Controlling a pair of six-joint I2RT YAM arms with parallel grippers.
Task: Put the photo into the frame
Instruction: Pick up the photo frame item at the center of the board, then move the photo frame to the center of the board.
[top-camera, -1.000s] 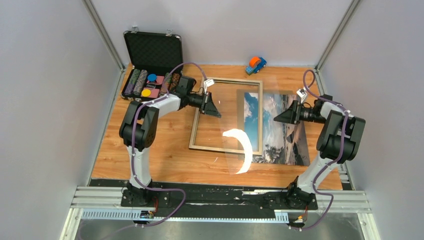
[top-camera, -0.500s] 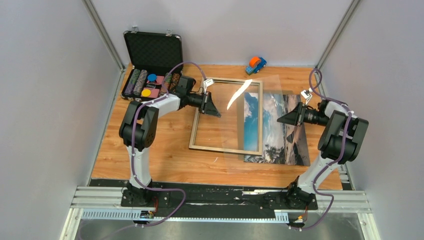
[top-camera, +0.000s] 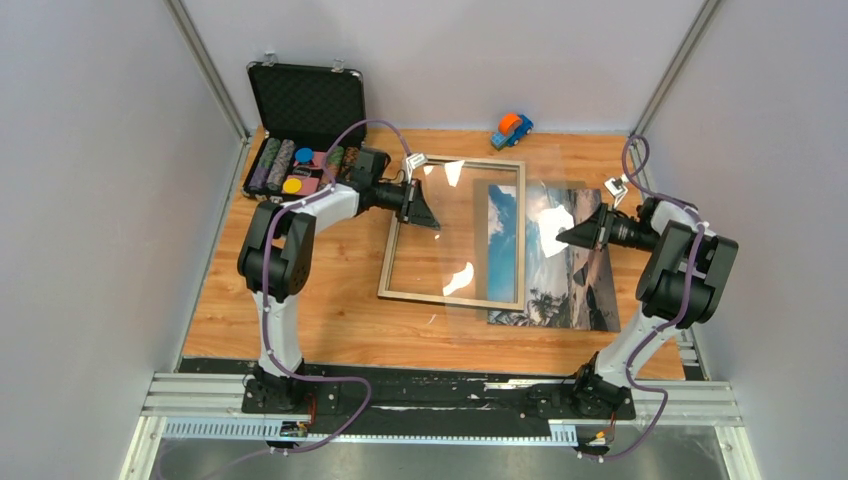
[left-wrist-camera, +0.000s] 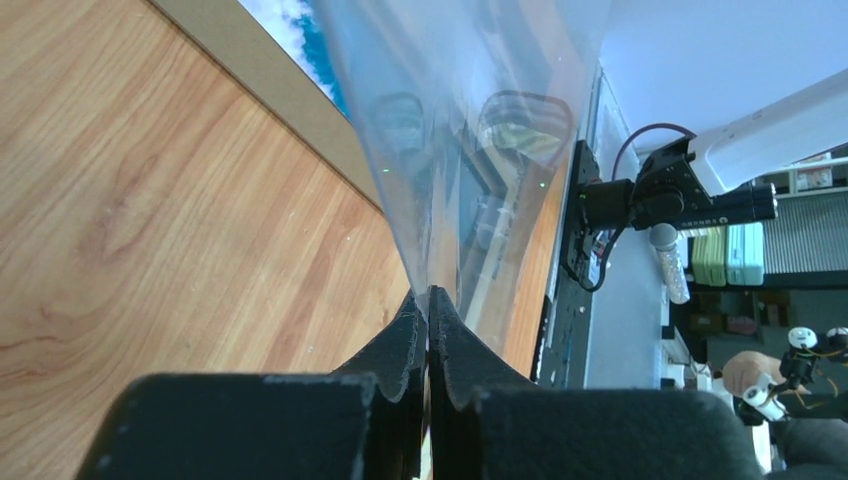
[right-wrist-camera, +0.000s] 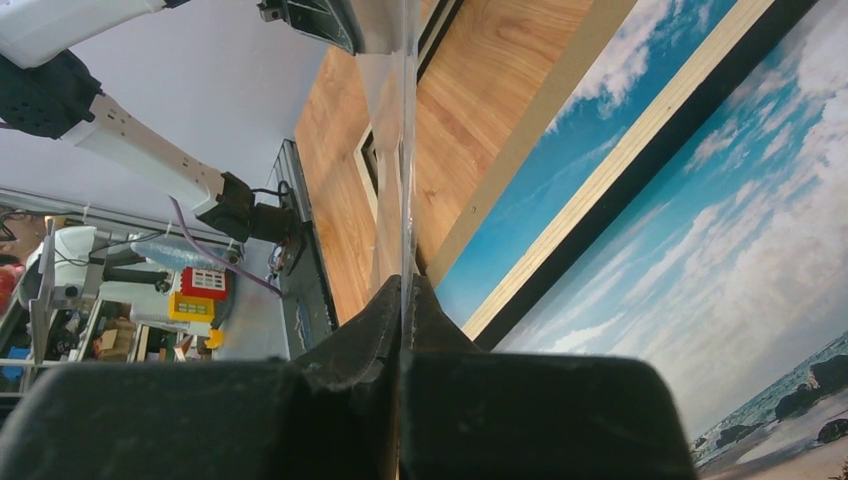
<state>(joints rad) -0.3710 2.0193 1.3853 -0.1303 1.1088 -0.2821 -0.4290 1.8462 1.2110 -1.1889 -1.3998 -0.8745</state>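
Note:
The pale wood frame lies flat mid-table, its right rail resting across the left part of the beach photo, which also fills the right part of the right wrist view. A clear pane hangs above both, held at its two ends. At its left edge my left gripper is shut on it, seen edge-on between the fingertips. My right gripper is shut on the pane's right edge, over the photo.
An open black case of coloured chips sits at the back left beside the left arm. A small toy car stands at the back edge. Grey walls enclose the table on three sides.
The right gripper's jaws have shut on the pane's right edge. The pane, earlier tilted with a large glare, has flattened out over the frame and photo. The left arm has hardly moved.

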